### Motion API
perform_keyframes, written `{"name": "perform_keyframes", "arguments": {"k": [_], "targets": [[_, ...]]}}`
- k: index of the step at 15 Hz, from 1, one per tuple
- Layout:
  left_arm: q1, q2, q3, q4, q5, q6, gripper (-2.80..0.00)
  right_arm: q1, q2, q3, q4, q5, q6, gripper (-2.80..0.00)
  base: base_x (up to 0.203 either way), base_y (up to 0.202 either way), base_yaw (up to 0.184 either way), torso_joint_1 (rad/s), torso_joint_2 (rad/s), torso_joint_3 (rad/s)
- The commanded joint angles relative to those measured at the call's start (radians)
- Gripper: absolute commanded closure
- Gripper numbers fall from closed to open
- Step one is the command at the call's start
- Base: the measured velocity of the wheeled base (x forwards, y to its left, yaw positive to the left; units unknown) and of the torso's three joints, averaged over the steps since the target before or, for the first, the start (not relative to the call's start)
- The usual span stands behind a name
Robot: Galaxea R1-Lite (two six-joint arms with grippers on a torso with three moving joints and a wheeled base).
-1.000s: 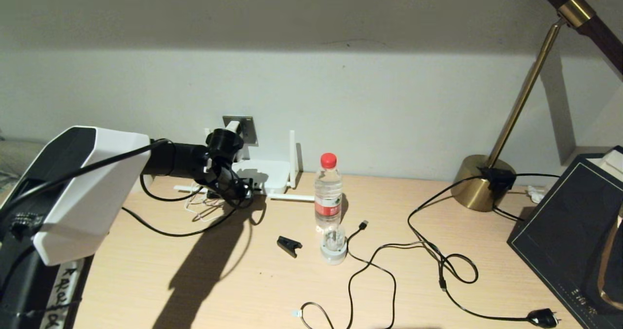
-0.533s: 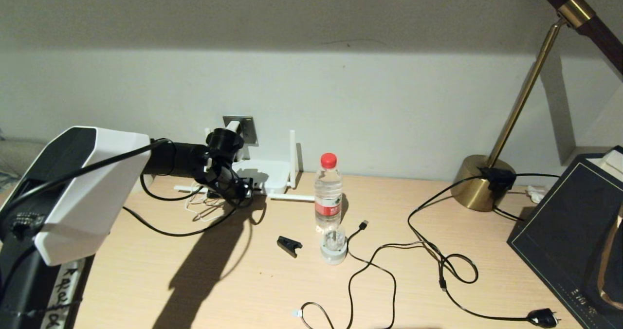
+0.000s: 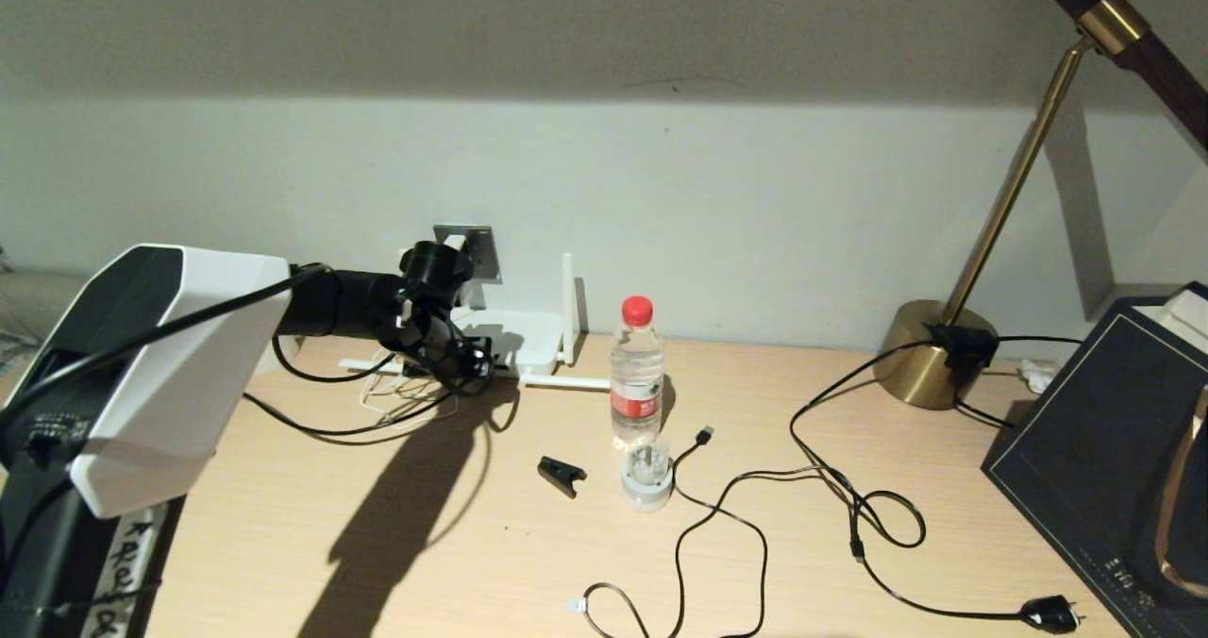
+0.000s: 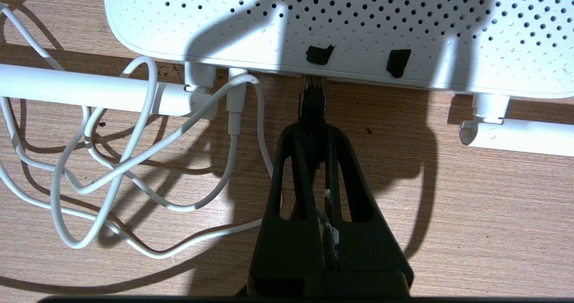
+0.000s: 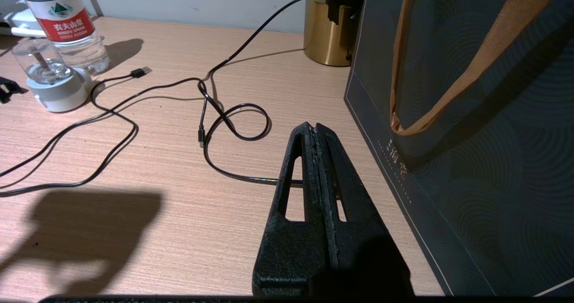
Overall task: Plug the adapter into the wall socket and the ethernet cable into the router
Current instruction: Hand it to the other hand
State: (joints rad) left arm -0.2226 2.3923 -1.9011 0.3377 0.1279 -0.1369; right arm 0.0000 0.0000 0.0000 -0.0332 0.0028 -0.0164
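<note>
Left wrist view: left gripper, frame centre, is clamped on the ethernet cable; its connector tip meets the router edge directly above the fingertips.

Worktop: light wood grain, runs flush against a plain off-white wall. Upper wall is in shadow; a bright band starts lower down and reaches the worktop. Brass desk lamp on the worktop at the right, round base against the wall, thin stem angling up and right to the lamp's head. Hard light throws long dark shadows across the worktop to the left of the lamp.
</note>
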Motion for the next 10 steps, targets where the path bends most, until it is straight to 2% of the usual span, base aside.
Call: {"name": "perform_keyframes", "arguments": {"k": [1, 10], "targets": [[0.0, 0.003, 0.0, 0.004, 0.001, -0.001, 0.0, 0.0, 0.0, 0.009, -0.001, 0.0, 0.0, 0.0, 0.0, 0.0, 0.0, 0.0, 0.0, 0.0], [-0.001, 0.001, 0.007, 0.02, 0.001, -0.009, 0.0, 0.0, 0.0, 0.009, -0.001, 0.0, 0.0, 0.0, 0.0, 0.0, 0.0, 0.0, 0.0, 0.0]]}}
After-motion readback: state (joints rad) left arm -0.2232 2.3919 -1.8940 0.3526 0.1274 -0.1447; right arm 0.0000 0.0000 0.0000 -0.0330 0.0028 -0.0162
